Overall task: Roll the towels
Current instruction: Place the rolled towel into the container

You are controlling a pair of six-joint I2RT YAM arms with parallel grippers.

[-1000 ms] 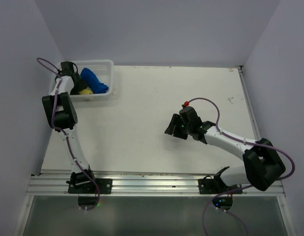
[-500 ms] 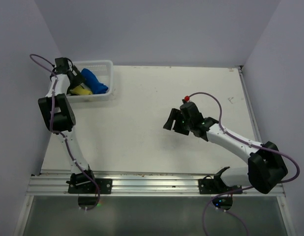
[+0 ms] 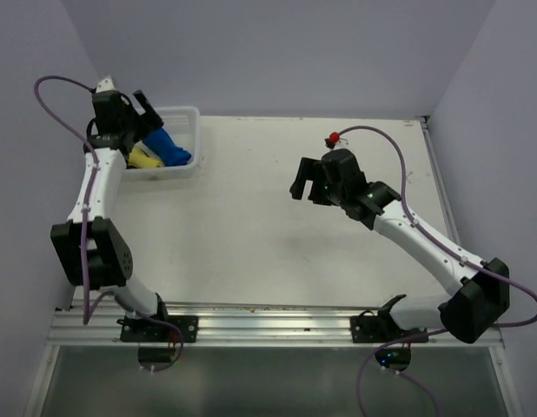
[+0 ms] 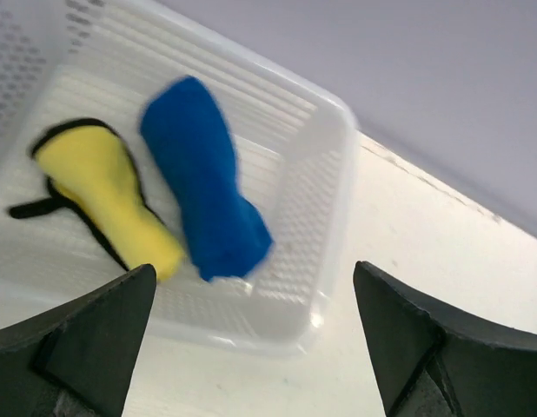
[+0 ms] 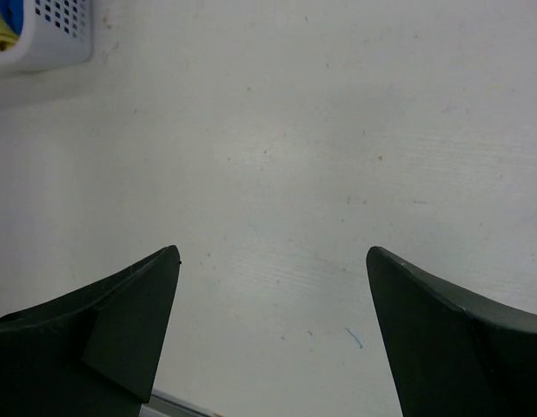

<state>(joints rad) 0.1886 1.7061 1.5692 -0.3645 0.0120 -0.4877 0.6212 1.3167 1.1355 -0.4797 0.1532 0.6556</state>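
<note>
Desk (image 3: pixel 251 226): white and bare across the middle in the top view, with no flat towel showing on it. Basket (image 3: pixel 192 113): white perforated plastic, at the far left corner of the desk, holding both of the task's things. Blue towel (image 4: pixel 203 200): a tight roll lying lengthwise, one end close to the basket's wall on the desk side. Yellow towel (image 4: pixel 103 195): also rolled, black-edged, just beside the blue one and parallel to it, apparently touching along one side. A black loop (image 4: pixel 29 208) trails from its end. Left claw (image 4: pixel 251 287): above the basket, spread wide, nothing between the fingers. Right claw (image 3: pixel 308 184): over mid-desk, well apart from the basket, likewise spread and empty; its wrist view shows only bare desk and one corner of the basket. Judgement: both rolls look finished and stowed, so the step in hand is most likely clearing the left arm from the basket, with the task near its end. To do it well, raise the claw straight up before any sideways travel, so neither finger catches the rim or drags the basket. Keep the fingers spread so they cannot pinch the loop. Keep well above the rolls, since a nudge on the blue towel's end could loosen it. The right arm needs no action.
</note>
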